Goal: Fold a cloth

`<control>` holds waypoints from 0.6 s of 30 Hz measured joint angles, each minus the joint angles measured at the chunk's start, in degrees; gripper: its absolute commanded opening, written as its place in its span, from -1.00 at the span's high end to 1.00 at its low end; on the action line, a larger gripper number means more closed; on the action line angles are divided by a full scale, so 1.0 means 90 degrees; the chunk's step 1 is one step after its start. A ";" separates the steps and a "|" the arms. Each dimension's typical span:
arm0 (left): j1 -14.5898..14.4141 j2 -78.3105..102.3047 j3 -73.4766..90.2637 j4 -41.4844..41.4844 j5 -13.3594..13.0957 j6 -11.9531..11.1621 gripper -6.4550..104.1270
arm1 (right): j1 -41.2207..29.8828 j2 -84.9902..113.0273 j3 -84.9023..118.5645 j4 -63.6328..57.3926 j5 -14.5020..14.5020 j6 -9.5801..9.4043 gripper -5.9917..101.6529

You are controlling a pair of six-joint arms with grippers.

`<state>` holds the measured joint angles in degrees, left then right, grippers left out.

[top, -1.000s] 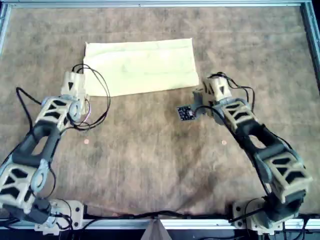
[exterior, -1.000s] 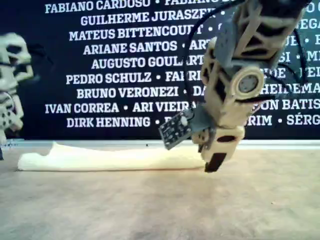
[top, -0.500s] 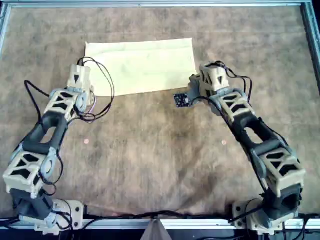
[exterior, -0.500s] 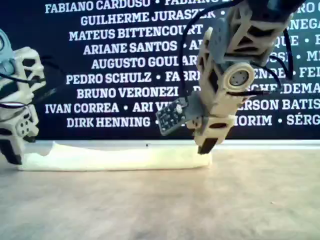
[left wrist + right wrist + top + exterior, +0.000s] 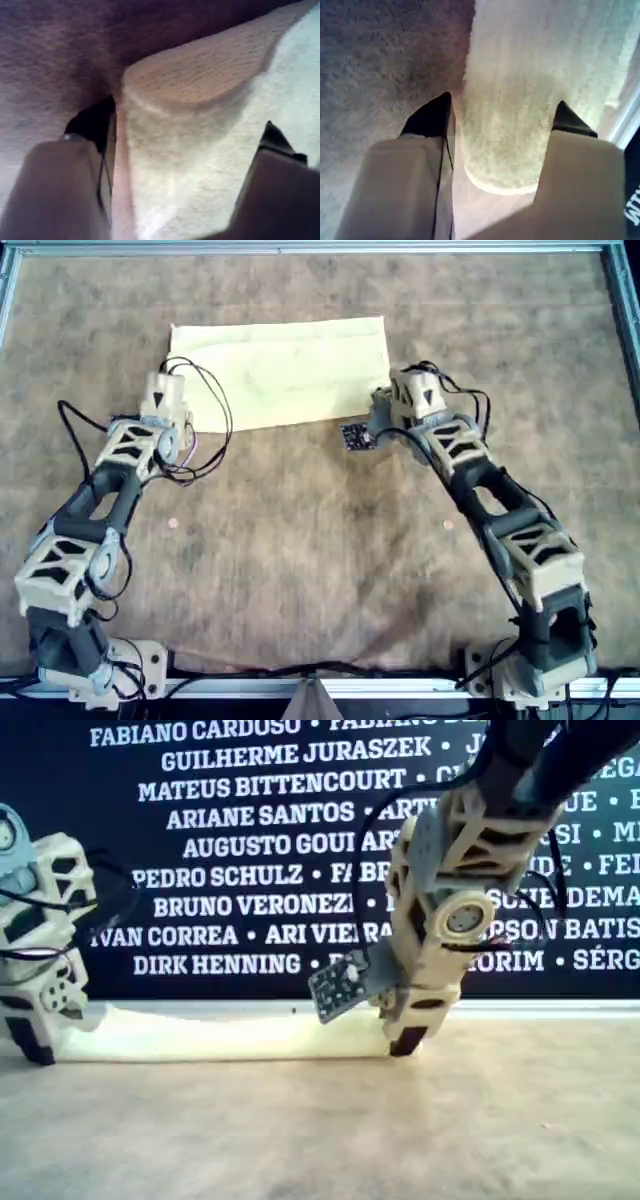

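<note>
In the wrist views alone, both grippers' spread fingers (image 5: pixel 90 130) (image 5: pixel 432 120) straddle the cloth (image 5: pixel 285 370) corners.

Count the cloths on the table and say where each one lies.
1. The cloth lies folded toward the overhead view's top, between the left tool and right tool, both open at its near corners.

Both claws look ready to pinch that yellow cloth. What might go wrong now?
1. The left end effector straddles the cloth right at its corner; it may pinch too little fabric and slip off.
2. The right end effector is also at an edge; if only one grips, the fold could skew.
3. Both tips sit low and may snag the brown mat.
</note>
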<state>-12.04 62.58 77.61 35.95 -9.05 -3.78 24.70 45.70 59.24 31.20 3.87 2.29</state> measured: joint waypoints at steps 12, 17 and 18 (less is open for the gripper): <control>-0.0010 -0.1250 -0.1533 -0.0010 -0.0137 0.0010 -0.91 | -0.0010 -0.0137 -0.0137 0.0000 0.0000 -0.0020 -0.33; -0.0010 -0.1260 -0.1543 -0.0010 -0.0137 0.0010 -0.58 | -0.0029 -0.0137 -0.0137 0.0000 -0.0010 -0.0020 0.08; -0.0010 -0.1260 -0.1543 -0.0010 -0.0137 0.0010 -0.45 | -0.0029 -0.0137 -0.0137 0.0000 0.0000 -0.0020 0.16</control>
<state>-12.13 51.24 63.72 35.86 -10.28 -3.69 24.43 44.47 58.01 31.20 3.87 2.11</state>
